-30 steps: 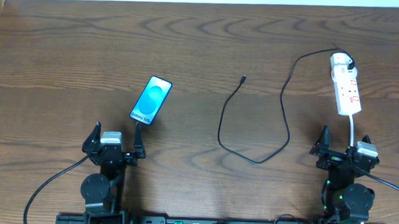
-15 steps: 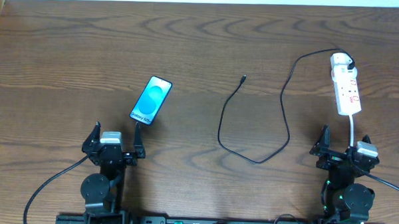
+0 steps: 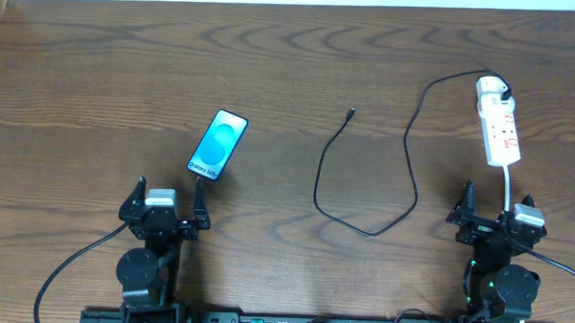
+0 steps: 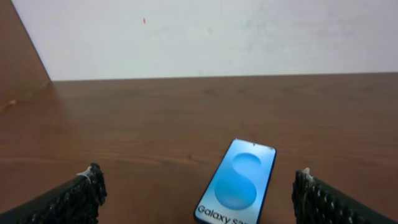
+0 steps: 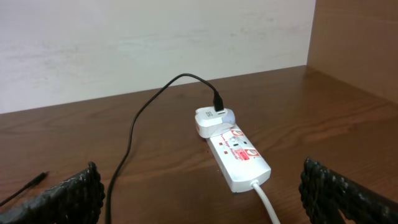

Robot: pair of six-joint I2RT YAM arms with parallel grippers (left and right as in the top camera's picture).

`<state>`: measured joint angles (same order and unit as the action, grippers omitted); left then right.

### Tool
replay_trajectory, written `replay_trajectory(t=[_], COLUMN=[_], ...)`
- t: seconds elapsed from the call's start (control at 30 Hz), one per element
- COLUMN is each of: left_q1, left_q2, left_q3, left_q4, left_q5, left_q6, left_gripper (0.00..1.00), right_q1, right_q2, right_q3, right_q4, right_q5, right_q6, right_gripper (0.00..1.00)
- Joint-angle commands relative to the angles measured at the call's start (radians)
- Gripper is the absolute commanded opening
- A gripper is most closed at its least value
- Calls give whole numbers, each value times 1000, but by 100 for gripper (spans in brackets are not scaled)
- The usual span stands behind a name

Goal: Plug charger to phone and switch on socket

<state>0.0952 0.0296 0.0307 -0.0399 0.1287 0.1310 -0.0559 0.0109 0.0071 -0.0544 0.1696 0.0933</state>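
The phone (image 3: 218,145) lies flat on the table, screen lit blue, tilted; it shows in the left wrist view (image 4: 239,183) just ahead of my open, empty left gripper (image 3: 167,204). The charger cable (image 3: 362,226) loops across the table middle, its small plug tip (image 3: 351,113) free. Its white plug head (image 3: 489,89) sits in the far end of the socket (image 3: 500,133), a white power strip with red switch marks, also in the right wrist view (image 5: 239,155). My right gripper (image 3: 494,209) is open and empty just in front of the strip.
The strip's thick white cord (image 5: 267,202) runs back toward my right arm. A wooden side wall (image 5: 354,43) stands at the right; a white wall (image 4: 205,37) bounds the far edge.
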Motion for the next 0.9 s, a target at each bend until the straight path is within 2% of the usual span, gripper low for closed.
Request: replay_trajectory(t=[0.0,0.2,0.23,0.53,0.87], left_q1=[-2,-2,-2,-2,-2], left_q2=[72,237,312,644,952], left_q3=[49,145,192,399,655], left_q4=[-20,-20,-20,-44,-254], left_q5=[20,20,21,153,178], left_q6=[-5,-5,-5,-4,-4], left_gripper=[97,97,96,96,96], right_q1=[5,5,5,5,5], right_q2=[-6,-6,-6,-6,-6], right_q3=[-2,-2,-2,-2,-2], right_q4=[-3,-3,-3,-3,-3], right_q5=[-3,-3,-3,-3,-3], right_q6=[-16,-16,-16,-16,-16], right_gripper=[99,99,99,99,99])
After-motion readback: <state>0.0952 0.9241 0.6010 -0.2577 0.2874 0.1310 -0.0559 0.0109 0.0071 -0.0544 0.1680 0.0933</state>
